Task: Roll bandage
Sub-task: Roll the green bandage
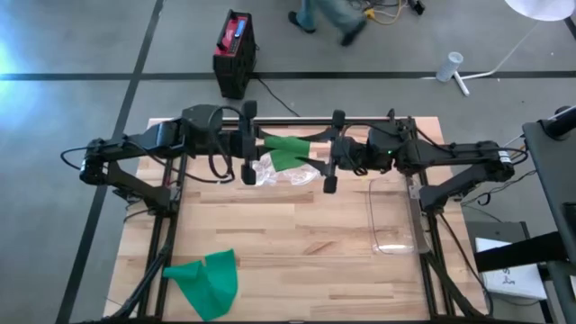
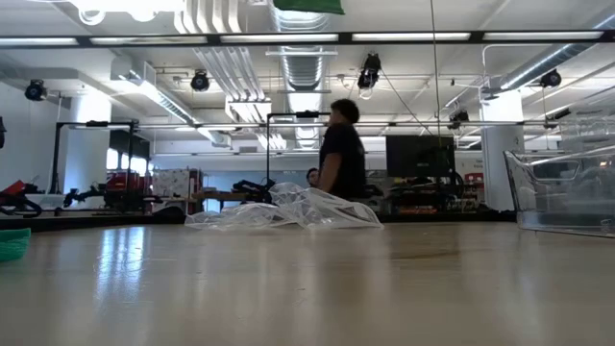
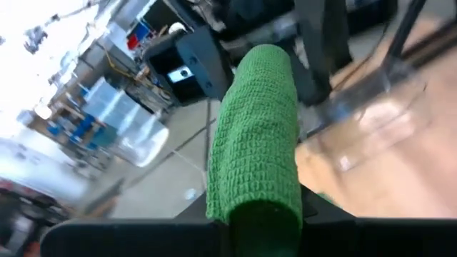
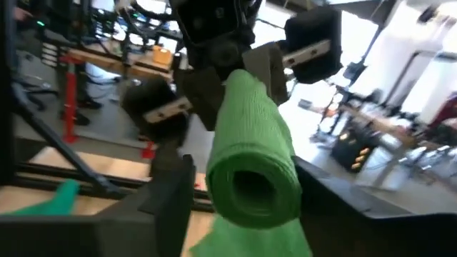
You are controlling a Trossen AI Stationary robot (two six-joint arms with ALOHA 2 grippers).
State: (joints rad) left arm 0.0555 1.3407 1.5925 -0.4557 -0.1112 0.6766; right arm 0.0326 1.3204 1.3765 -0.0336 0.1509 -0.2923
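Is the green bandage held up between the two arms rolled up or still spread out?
Mostly rolled: the green bandage forms a tube with a hollow end in the right wrist view, though a loose tail hangs below it. The left hand is shut on its other end.

No text, label or number can be read anywhere

Grey concrete floor [image 1: 81,54] with dark seam lines, light wooden counter [image 1: 297,243], ceiling strip lights [image 2: 413,37], exposed ducts [image 2: 306,67], person [image 2: 342,149] standing beyond, black case [image 1: 234,54] on floor
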